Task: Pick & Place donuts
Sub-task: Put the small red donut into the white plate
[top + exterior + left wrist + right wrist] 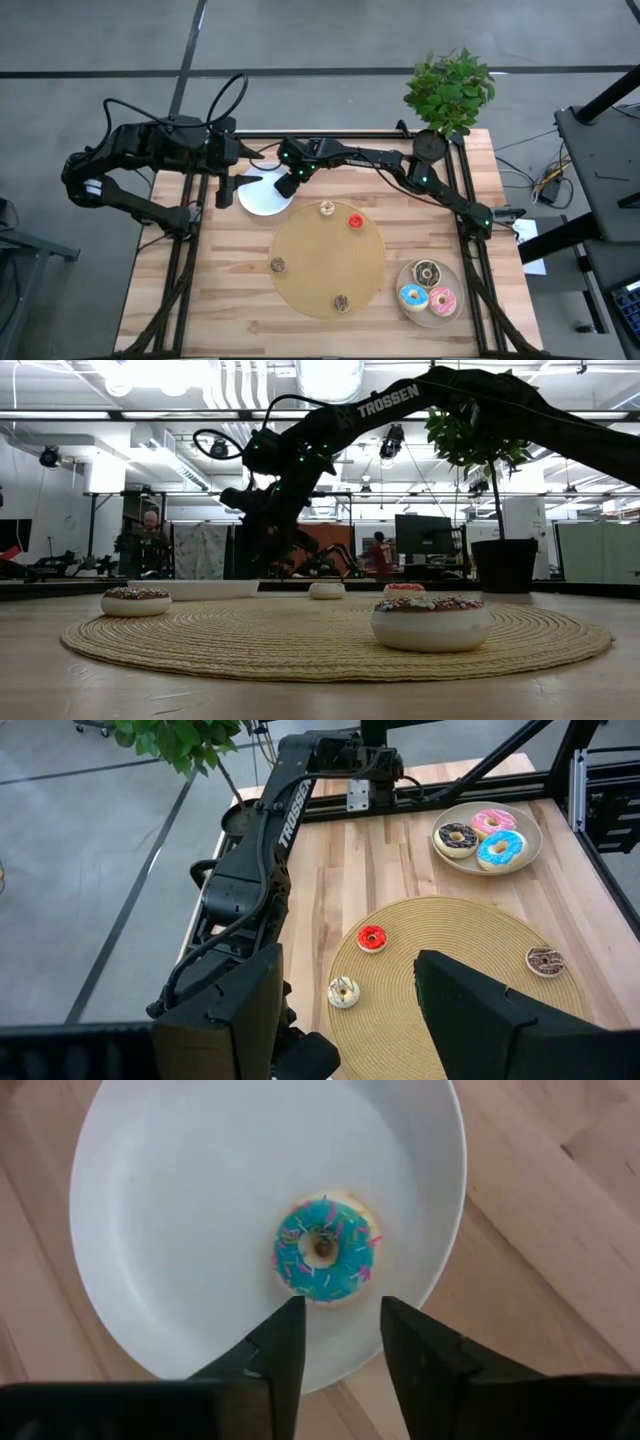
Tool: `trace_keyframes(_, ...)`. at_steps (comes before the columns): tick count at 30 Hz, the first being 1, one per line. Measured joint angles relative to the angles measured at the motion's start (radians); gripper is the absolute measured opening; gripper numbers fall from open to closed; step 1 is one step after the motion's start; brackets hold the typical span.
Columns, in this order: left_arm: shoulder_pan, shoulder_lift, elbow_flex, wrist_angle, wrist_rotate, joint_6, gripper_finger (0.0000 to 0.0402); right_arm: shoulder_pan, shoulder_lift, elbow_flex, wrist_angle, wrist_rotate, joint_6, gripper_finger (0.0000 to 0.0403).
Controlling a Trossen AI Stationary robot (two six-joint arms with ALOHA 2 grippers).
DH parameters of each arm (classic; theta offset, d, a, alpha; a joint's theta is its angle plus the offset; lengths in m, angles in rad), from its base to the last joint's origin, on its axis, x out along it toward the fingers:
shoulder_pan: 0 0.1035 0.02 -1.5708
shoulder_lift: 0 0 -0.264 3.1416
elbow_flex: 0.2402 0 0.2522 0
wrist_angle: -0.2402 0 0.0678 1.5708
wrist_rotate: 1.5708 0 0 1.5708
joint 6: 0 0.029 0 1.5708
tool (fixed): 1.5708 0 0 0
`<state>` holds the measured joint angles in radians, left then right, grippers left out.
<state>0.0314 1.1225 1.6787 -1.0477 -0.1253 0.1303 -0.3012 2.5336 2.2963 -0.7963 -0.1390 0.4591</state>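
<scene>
A small blue-iced donut (324, 1250) lies flat on the white plate (190, 1190), which stands at the table's far side, left of the middle (262, 200). My right gripper (343, 1325) hangs over that plate (290, 180), pointing steeply down. It is open, its fingertips just short of the donut with nothing between them. Two small donuts, cream (327, 208) and red (355, 220), and two brown ones (278, 265) (342, 302) lie on the round woven mat (325, 260). My left gripper (347, 960) waits open, raised at the far left (225, 185).
A beige plate (452, 312) at the near right holds three larger donuts: chocolate (428, 272), blue (412, 296) and pink (442, 298). A potted plant (448, 90) stands at the far right corner. Dark frame rails (470, 250) run along the table's sides.
</scene>
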Motion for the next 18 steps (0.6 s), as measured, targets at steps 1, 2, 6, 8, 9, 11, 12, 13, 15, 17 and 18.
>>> trace_keyframes(1, 0.000, 0.000, 0.000, 0.000, 0.000, 0.000, 0.0199, 0.000, 0.000, 0.000, 0.000, 0.000, -0.003, 0.0127)
trace_keyframes(2, 0.000, 0.000, 0.000, 0.000, 0.000, 0.000, 0.0199, 0.000, 0.000, 0.000, 0.000, 0.000, -0.009, 0.0128)
trace_keyframes(6, 0.000, 0.000, 0.000, 0.000, 0.000, 0.000, 0.0199, 0.000, -0.001, 0.009, -0.020, 0.000, -0.015, 0.0132)
trace_keyframes(8, 0.000, 0.000, 0.000, 0.000, 0.000, 0.000, 0.0199, 0.001, -0.005, 0.022, -0.048, -0.002, -0.028, 0.0132)
trace_keyframes(9, 0.000, 0.000, 0.000, 0.000, 0.000, 0.000, 0.0199, 0.002, -0.010, 0.031, -0.071, -0.006, -0.045, 0.0131)
trace_keyframes(11, 0.000, 0.000, 0.000, 0.000, 0.000, 0.000, 0.0199, 0.005, -0.025, 0.040, -0.126, -0.022, -0.090, 0.0128)
trace_keyframes(12, 0.000, 0.000, 0.000, 0.000, 0.000, 0.000, 0.0199, 0.008, -0.036, 0.041, -0.153, -0.023, -0.111, 0.0126)
trace_keyframes(13, 0.000, 0.000, 0.000, 0.000, 0.000, 0.000, 0.0199, 0.012, -0.045, 0.041, -0.184, -0.023, -0.133, 0.0125)
trace_keyframes(15, 0.000, 0.000, 0.000, 0.000, 0.000, 0.000, 0.0199, 0.022, -0.062, 0.042, -0.246, -0.026, -0.168, 0.0123)
trace_keyframes(17, 0.000, 0.000, 0.000, 0.000, 0.000, 0.000, 0.0199, 0.033, -0.075, 0.042, -0.310, -0.026, -0.198, 0.0123)
trace_keyframes(18, 0.000, 0.000, 0.000, 0.000, 0.000, 0.000, 0.0199, 0.040, -0.080, 0.042, -0.336, -0.026, -0.212, 0.0124)
